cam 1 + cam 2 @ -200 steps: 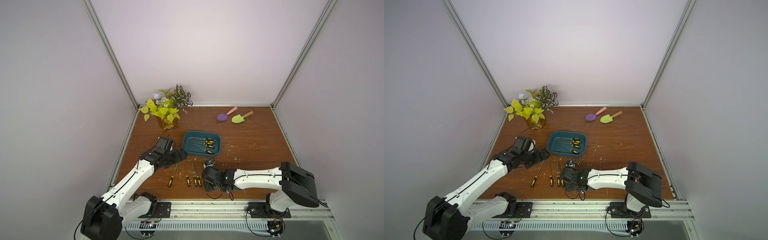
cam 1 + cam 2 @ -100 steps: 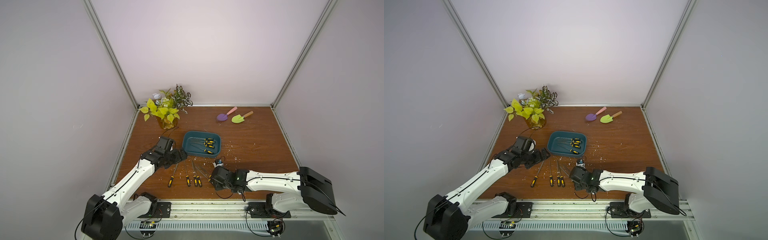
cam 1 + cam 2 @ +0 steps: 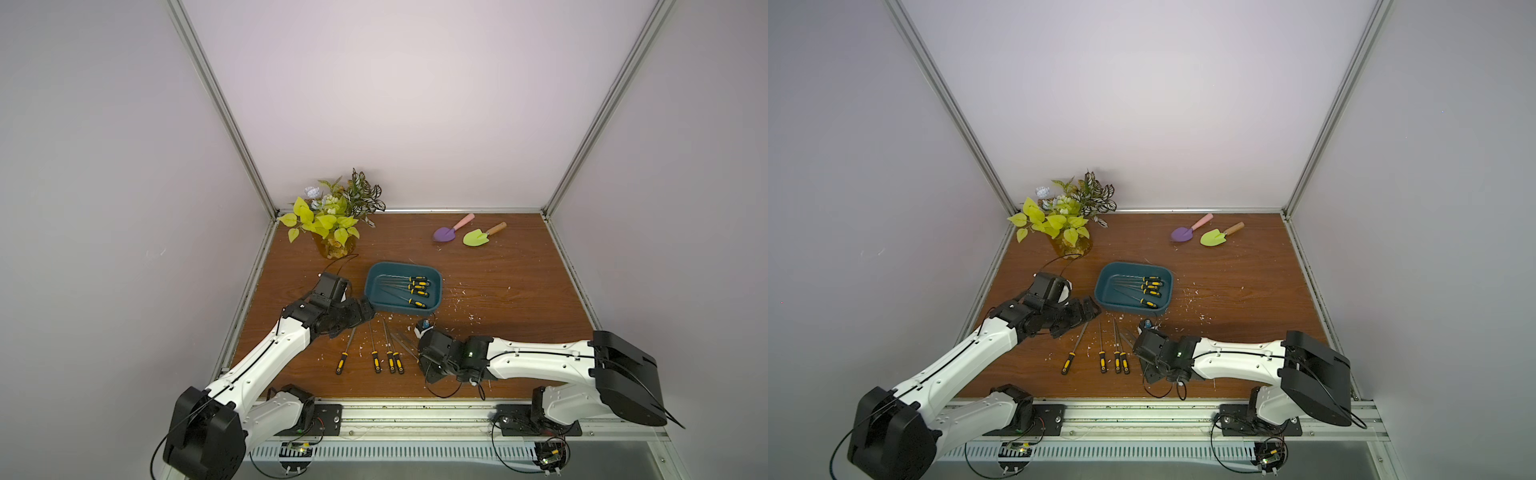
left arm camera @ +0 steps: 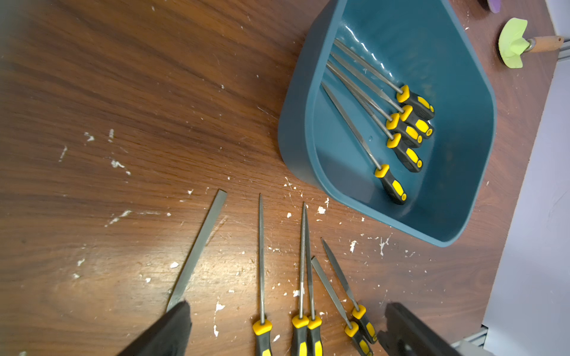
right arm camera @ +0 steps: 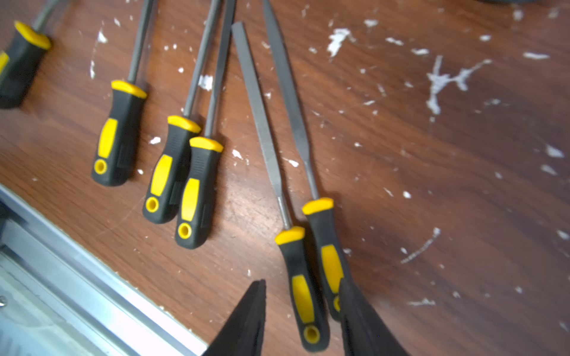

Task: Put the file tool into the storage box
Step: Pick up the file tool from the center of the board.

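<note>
In a top view the storage box sits mid-way across the desk, five files inside, loose files just beside it. Left wrist: left tool spread wide, empty, near that row. Right wrist: right tool released, straddling one file handle.

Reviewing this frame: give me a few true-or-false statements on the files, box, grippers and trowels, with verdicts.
1. The box holds five files. True.
2. Every file is boxed. False: six loose files lie on the table.
3. The left gripper grips a file. False: it is open and empty.
4. The right gripper is open over a file handle. True.
5. The purple trowel lies beside the green trowel. True.
</note>
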Action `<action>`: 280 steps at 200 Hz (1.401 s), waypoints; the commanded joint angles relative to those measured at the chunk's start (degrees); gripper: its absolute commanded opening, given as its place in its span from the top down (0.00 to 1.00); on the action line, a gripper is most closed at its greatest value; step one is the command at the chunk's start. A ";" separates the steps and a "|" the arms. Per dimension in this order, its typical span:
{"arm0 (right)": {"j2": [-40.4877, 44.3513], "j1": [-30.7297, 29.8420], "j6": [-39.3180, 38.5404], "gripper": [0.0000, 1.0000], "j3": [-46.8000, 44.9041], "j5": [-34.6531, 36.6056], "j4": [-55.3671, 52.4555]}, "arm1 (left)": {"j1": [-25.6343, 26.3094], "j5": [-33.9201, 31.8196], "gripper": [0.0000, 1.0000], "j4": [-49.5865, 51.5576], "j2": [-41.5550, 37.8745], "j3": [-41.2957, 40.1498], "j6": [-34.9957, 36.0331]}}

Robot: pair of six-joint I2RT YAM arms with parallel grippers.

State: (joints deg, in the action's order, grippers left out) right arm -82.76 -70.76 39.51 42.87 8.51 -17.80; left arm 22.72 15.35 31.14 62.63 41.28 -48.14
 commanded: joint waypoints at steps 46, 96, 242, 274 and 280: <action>-4.10 -0.12 -4.79 0.59 2.35 -2.16 -0.68 | 0.61 0.07 0.00 0.77 -0.32 0.73 0.45; -6.63 -0.74 -5.59 0.64 2.02 -2.67 -1.07 | 0.66 0.07 0.00 0.77 0.47 1.03 0.66; 0.85 -2.09 -10.45 0.94 2.93 3.82 -4.80 | 0.66 -1.05 0.00 0.86 -1.49 2.05 0.41; 8.15 0.56 -13.99 0.95 5.44 6.50 -8.11 | 0.66 -2.76 0.00 0.82 -3.21 4.42 0.40; 9.53 1.44 -15.02 0.95 5.88 6.68 -8.13 | 0.66 -2.95 0.00 0.78 -3.29 4.90 0.42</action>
State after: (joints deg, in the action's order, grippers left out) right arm -78.89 -71.70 29.04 45.15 11.60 -22.90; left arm 22.83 14.46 31.35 60.82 42.70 -48.07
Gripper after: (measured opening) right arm 0.168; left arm 0.998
